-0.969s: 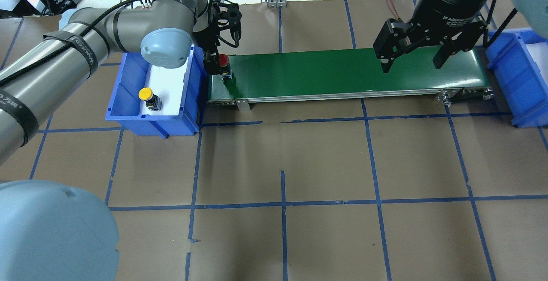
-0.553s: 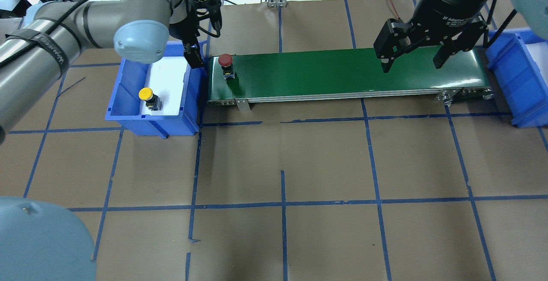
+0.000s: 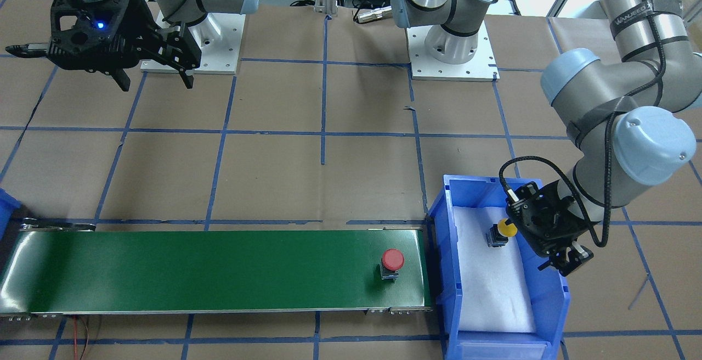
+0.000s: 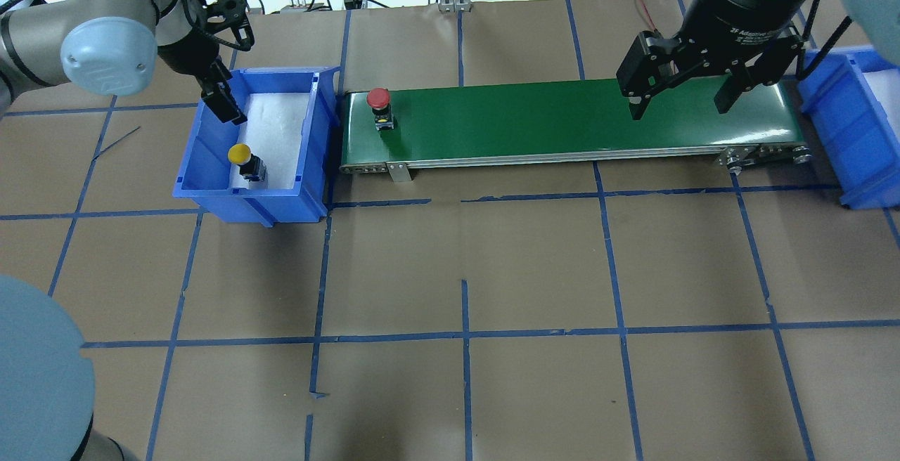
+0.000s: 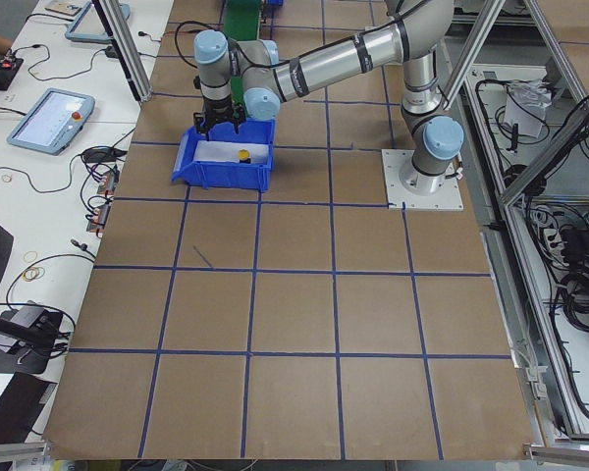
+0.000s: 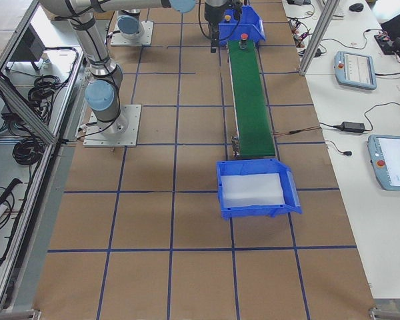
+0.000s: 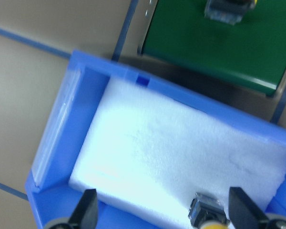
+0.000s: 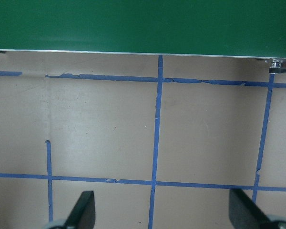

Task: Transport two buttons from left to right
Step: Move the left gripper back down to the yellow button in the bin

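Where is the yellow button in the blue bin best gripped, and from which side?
Probably the dark square base below the cap of the yellow button, coming straight down from above. The button stands cap up, its base has flat sides to pinch, and the walls of the blue bin block a sideways approach.

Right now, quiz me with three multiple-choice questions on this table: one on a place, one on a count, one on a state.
1. The red button stands: A on the green belt; B in a bin; C on the brown paper.
2. Buttons in the left blue bin: A none; B one; C two.
3. The left arm's jaws are: A shut on a button; B open and empty; C out of view.
Answers: A, it sits at the belt's left end; B, only the yellow button lies there; B, the left wrist view shows both fingers apart, nothing held.
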`<control>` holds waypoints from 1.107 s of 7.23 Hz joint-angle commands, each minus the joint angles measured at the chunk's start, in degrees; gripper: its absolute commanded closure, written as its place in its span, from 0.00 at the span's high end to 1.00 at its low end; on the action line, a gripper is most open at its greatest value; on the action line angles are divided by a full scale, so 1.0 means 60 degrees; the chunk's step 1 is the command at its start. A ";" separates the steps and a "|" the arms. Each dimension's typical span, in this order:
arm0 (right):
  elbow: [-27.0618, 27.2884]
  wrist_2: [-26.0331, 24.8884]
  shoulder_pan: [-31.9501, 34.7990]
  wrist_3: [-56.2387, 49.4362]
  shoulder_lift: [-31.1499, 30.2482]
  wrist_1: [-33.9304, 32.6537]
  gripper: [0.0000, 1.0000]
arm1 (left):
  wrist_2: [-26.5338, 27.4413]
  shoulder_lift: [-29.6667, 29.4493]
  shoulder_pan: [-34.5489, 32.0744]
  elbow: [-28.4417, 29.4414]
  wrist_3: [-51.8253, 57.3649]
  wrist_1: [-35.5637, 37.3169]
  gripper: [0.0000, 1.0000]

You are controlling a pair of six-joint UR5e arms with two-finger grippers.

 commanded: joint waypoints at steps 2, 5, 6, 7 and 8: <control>0.0032 0.0016 -0.0001 -0.0008 -0.0004 0.0000 1.00 | 0.0001 0.0155 0.0168 -0.1054 0.2033 -0.0070 0.96; -0.0056 0.0002 -0.0205 -0.0169 0.0011 0.0000 1.00 | -0.0014 0.0068 0.0168 -0.1172 0.2581 0.0003 0.96; -0.0070 0.0002 -0.0235 -0.0271 0.0026 -0.0015 1.00 | -0.0028 -0.0035 0.0168 -0.1143 0.2787 0.0381 0.97; -0.0070 0.0002 -0.0307 -0.0243 0.0040 -0.0015 1.00 | -0.0072 -0.0166 0.0168 -0.1172 0.3035 0.0747 0.97; -0.0099 0.0016 -0.0453 -0.0272 0.0026 0.0043 1.00 | -0.0072 -0.0226 0.0168 -0.1187 0.3052 0.0751 0.95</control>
